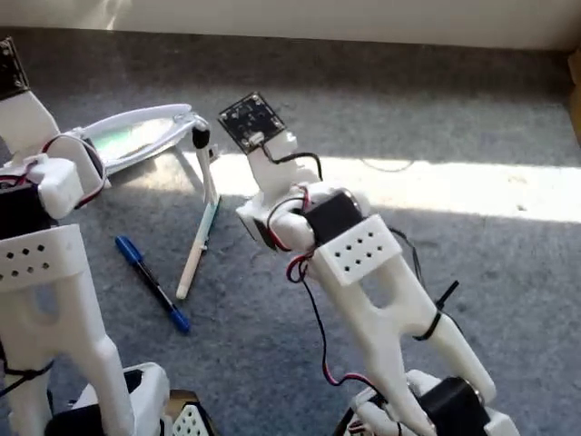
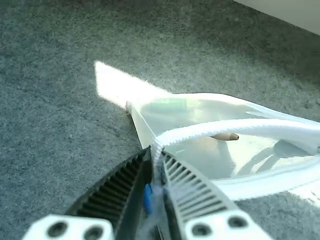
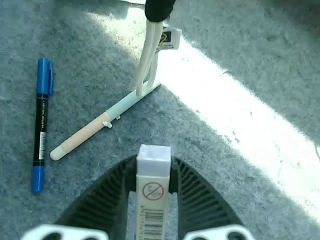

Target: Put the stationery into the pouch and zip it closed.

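Left gripper [image 2: 156,156] is pinched shut on the zipper edge of the translucent pouch [image 2: 210,120], propping its mouth open. Right gripper [image 3: 154,167] clamps a white eraser [image 3: 154,195] (barcode sleeve) near the pastel pen [image 3: 95,127] and blue marker [image 3: 41,125]. Likely risk: the eraser snags the floppy zipper lip and drops outside.

White box [image 3: 153,195] between right jaws showing red sign, black barcode; white pouch [image 2: 210,150] at left jaws showing green tint.
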You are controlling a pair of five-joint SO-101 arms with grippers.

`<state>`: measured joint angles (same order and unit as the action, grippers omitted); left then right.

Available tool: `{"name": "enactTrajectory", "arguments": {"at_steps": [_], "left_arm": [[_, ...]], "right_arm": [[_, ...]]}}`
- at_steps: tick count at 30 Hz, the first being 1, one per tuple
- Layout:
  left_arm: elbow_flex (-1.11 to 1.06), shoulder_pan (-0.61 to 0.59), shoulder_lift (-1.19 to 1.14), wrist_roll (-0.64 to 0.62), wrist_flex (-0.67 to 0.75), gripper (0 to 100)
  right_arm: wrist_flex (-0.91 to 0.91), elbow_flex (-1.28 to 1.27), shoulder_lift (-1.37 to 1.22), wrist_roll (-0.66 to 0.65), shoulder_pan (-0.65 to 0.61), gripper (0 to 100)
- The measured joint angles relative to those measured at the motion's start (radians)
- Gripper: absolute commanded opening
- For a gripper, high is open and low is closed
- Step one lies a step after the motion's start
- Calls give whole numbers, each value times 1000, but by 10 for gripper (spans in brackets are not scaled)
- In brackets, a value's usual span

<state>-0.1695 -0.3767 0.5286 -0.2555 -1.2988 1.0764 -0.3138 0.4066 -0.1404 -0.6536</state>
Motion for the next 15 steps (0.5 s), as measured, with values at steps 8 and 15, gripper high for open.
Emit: {"name": "enactTrajectory", "arguments": {"at_steps": [8, 15], "left_arm": [[-43, 103, 83, 38, 0, 17], [-43, 157, 84, 44, 0, 17]], "right_arm": [[-288, -304, 339, 2, 3, 4], [-528, -503, 565, 41, 3, 4]]}}
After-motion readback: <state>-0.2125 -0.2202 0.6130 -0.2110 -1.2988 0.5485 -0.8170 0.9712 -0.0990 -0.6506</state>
